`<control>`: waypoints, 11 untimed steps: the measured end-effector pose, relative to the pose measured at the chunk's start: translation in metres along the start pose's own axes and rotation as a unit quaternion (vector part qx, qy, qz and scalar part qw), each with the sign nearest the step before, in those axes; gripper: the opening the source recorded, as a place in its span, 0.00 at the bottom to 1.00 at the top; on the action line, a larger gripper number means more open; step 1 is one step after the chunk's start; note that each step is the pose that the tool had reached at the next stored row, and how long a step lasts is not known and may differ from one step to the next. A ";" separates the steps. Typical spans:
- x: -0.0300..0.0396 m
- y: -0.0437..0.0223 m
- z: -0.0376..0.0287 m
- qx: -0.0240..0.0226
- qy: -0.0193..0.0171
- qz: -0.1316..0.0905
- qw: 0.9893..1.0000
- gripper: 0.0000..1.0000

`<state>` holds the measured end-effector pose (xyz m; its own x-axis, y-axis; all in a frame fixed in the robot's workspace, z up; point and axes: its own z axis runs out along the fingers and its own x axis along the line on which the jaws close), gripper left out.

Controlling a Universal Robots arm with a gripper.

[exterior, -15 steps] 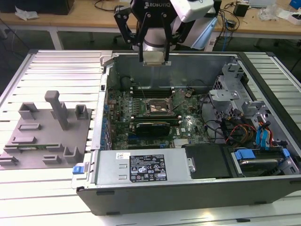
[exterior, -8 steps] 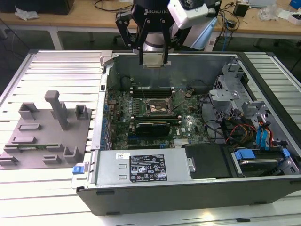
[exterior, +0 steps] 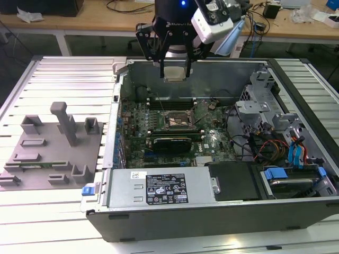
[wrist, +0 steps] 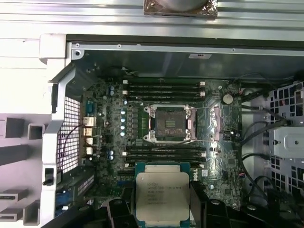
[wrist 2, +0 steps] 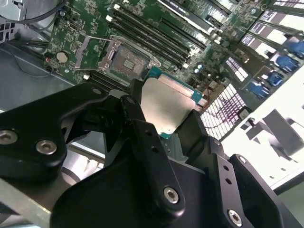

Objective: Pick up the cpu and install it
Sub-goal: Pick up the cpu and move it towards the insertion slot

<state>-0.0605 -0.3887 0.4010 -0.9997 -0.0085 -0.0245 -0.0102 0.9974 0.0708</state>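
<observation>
The ribbed metal tabletop [exterior: 58, 79] carries an open computer case [exterior: 212, 222] lying on its side, with a grey moulded fixture [exterior: 53, 153] at its 9 o'clock in the exterior view. Inside the case lies the green motherboard [exterior: 159, 124], and along the case's 6 o'clock wall sits the silver power supply [exterior: 127, 188].

The gripper [exterior: 175, 71] hangs above the case's far wall, at 12 o'clock from the socket [exterior: 177, 119]. Its jaws are closed on two opposite edges of the cpu [wrist: 162, 195], which is clear of every surface with its pale lid up.

The pick-up looks done. The install is not. In the first wrist view the socket is bare, its frame apparently swung open, and the chip is well apart from it.

As for writing, a black label [exterior: 165, 189] on the power supply bears dense white print. The cpu's lid has a few fine printed lines.
</observation>
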 end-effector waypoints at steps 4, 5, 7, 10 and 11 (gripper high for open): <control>-0.0041 0.0028 0.0116 0.000 0.001 0.000 1.000 0.54; -0.0047 0.0033 0.0136 0.000 0.001 0.000 1.000 0.54; -0.0068 0.0045 0.0200 0.000 0.002 0.000 1.000 0.54; -0.0096 0.0060 0.0299 0.000 0.004 0.000 1.000 0.54; -0.0100 0.0062 0.0317 0.000 0.004 0.000 1.000 0.54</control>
<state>-0.0498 -0.3801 0.3701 -0.9998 -0.0085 -0.0168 -0.0097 0.9974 0.0708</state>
